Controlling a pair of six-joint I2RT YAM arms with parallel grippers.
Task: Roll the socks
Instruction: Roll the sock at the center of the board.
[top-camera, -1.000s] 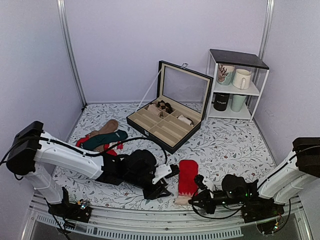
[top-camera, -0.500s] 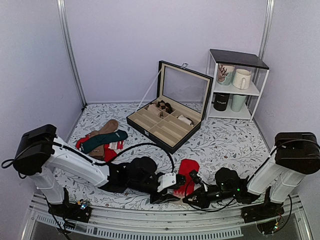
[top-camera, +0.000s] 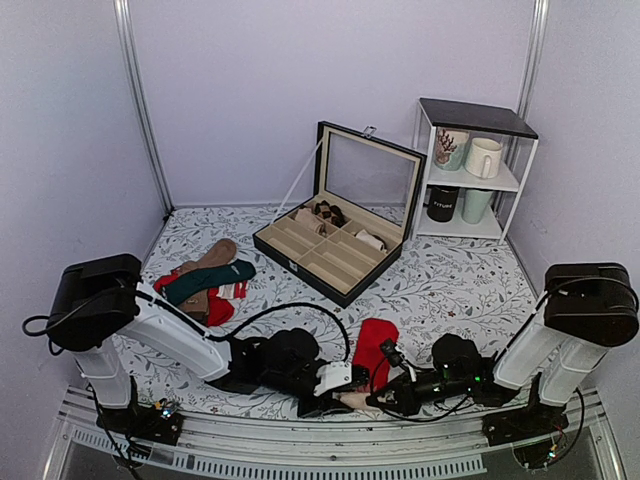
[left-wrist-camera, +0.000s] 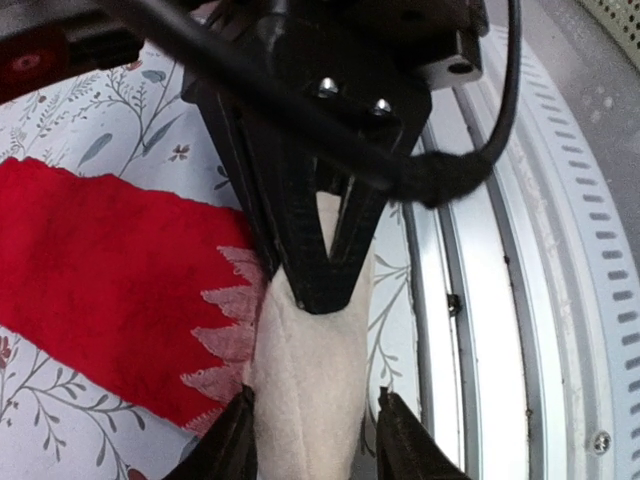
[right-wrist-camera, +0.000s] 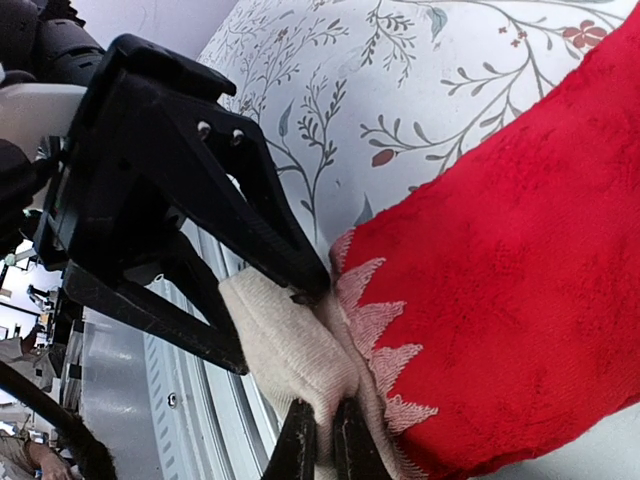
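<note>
The red socks (top-camera: 376, 342) lie flat on the floral tabletop (top-camera: 450, 290) at about 6 o'clock, close to the near rail. The toe end points to 12 o'clock and the beige cuff (left-wrist-camera: 305, 380) is nearest the arms. The left tool (left-wrist-camera: 315, 445) comes in from 9 o'clock, roughly half open, with one finger on each side of the bunched cuff. The right tool (right-wrist-camera: 323, 445) comes in from 3 o'clock, its fingers squeezed almost together on a fold of the same cuff. The two tools nearly touch. At 12 o'clock from the socks stands an open compartment case (top-camera: 300, 268). A heap of other socks (top-camera: 205, 280) lies at 10 o'clock, and a mug shelf (top-camera: 478, 118) stands at 2 o'clock.
</note>
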